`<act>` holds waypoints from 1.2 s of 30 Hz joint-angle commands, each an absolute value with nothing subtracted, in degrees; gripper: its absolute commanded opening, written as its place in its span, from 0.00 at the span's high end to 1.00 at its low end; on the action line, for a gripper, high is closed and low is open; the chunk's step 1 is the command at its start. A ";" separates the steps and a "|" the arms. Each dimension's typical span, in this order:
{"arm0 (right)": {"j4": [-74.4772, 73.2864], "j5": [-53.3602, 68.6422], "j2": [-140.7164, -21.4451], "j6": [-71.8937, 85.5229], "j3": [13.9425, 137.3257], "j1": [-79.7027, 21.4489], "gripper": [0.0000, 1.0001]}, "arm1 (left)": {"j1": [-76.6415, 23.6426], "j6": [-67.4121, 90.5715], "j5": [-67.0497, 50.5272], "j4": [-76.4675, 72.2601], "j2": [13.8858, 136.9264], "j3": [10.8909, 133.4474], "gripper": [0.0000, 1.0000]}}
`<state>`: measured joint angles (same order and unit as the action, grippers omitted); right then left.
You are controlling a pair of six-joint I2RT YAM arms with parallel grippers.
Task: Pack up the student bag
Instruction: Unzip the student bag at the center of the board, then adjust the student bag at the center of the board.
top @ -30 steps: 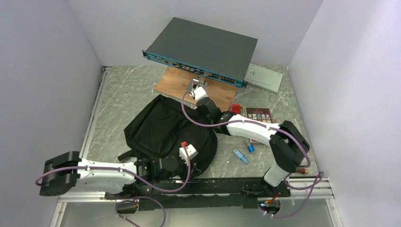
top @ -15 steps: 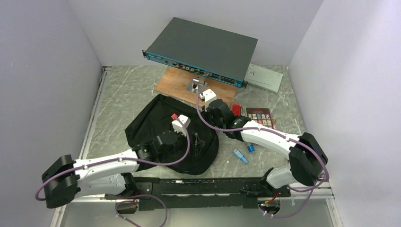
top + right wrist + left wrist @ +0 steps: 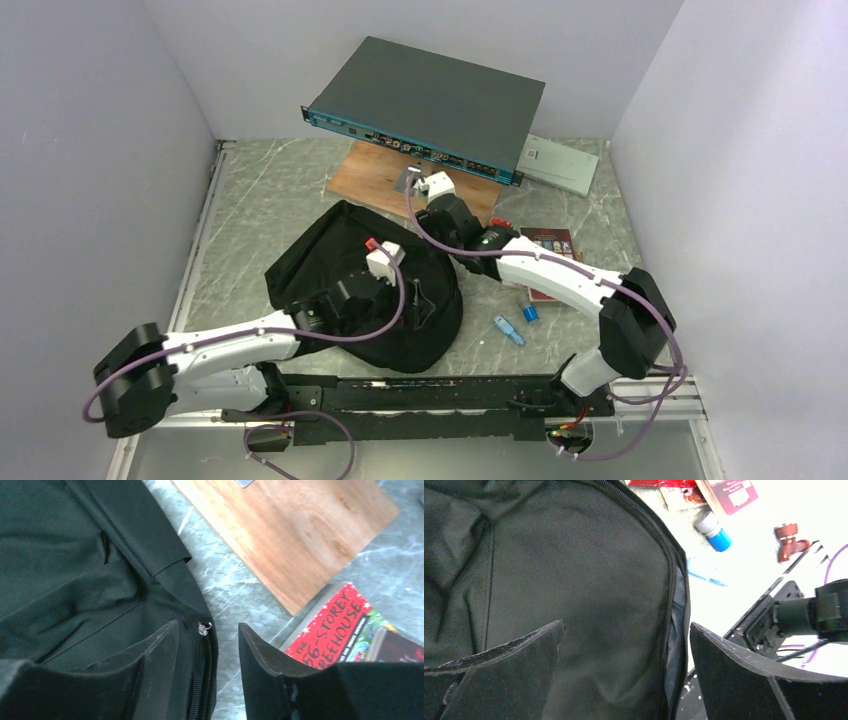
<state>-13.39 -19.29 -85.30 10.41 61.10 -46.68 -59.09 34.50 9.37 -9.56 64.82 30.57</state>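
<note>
Reached forward with the left gripper (image 3: 626, 626), from the near edge of the bag (image 3: 320, 255) a second ago to a spot over its middle. Spread to full width now and clasping nothing, with only black fabric under and between the fingers.

Let go with the right gripper (image 3: 207, 626) as well. Clenched a second ago, now parted, with the zip pull (image 3: 204, 628) loose in the gap at the bag's far right edge. Touched by neither finger, as far as can be made out.

No shift in the bag itself. Found flat in the middle of the table (image 3: 260, 210), just in front of the board (image 3: 290, 535), with the book (image 3: 327, 625), the blue-capped tube (image 3: 716, 534) and the pen (image 3: 508, 330) apart to its right.

Reads as the end of a pull on the zip. Shows a slit of grey lining (image 3: 676, 630) beside the zip teeth in the left wrist view, so probably partly undone, though hard to say how far from so close and dark a view.

Leaves both grippers free for what follows, most likely widening the mouth or fetching the book. Nothing packed yet, to judge by what lies outside.
</note>
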 commanded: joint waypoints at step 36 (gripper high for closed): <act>-1.31 22.22 -78.01 27.09 44.14 -36.56 0.49 | -56.51 32.87 4.88 3.42 64.89 31.61 0.10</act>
